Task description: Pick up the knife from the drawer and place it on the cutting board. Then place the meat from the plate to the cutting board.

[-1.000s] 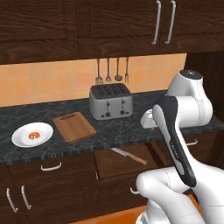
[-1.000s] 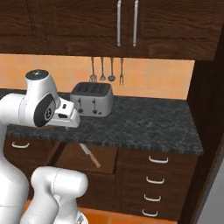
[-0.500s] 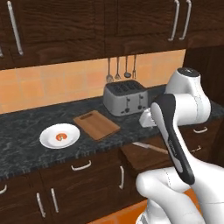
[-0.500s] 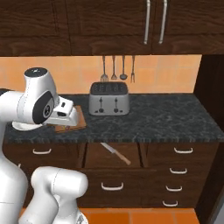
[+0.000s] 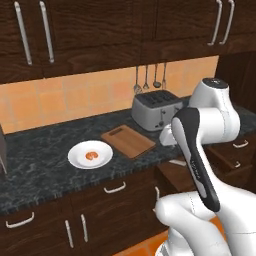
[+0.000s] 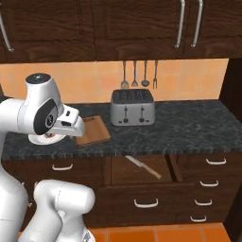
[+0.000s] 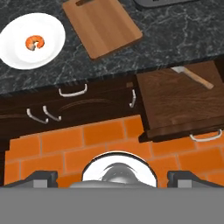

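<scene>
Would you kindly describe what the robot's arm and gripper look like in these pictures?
The arm is glossy white, built of rounded, bulbous segments, with a dark grey band running along one link and dark round caps at the joints. The gripper has two small dark grey, blocky fingertips. No cables are visible.

You are looking at a glossy white arm built from rounded, bulbous shells that are catching soft grey shading along their curves. A black, elongated panel is running down one link, edged in white. In the right base view a round dark grey joint disc is showing on the side of the shoulder-like housing, and a dark cap is topping it. The finger tips are showing as small dark grey blocks.
</scene>
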Controlling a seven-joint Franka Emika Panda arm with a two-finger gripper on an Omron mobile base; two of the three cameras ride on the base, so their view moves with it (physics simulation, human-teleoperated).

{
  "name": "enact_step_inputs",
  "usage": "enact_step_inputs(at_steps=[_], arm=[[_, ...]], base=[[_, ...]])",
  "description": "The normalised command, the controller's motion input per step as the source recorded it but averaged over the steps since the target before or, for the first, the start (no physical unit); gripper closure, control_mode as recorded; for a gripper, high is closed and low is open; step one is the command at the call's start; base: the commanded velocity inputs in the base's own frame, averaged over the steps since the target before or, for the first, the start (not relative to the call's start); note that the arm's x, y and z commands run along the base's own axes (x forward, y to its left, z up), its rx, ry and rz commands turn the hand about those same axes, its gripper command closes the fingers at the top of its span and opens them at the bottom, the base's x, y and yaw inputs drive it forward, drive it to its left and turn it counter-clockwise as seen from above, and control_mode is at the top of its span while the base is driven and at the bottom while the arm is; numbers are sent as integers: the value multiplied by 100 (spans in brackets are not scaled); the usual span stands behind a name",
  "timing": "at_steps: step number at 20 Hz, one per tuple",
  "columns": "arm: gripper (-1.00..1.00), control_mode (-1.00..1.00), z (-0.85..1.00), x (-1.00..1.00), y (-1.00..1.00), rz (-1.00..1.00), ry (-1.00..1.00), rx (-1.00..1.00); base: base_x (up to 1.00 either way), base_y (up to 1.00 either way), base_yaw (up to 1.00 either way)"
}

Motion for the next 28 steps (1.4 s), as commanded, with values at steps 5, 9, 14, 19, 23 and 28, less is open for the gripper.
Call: enact_step_inputs(at_steps=[5, 9, 14, 19, 23, 28], arm=[[-100, 100, 0, 0, 0, 0, 0, 0], [-100, 100, 0, 0, 0, 0, 0, 0], [-100, 100, 0, 0, 0, 0, 0, 0], [-100, 100, 0, 0, 0, 0, 0, 0], [-100, 100, 0, 0, 0, 0, 0, 0], [-100, -100, -9, 6, -23, 2, 4, 1]], base=[[27, 37, -4], [0, 57, -4], [57, 35, -2], [97, -12, 2], [95, -10, 8], [18, -2, 6]])
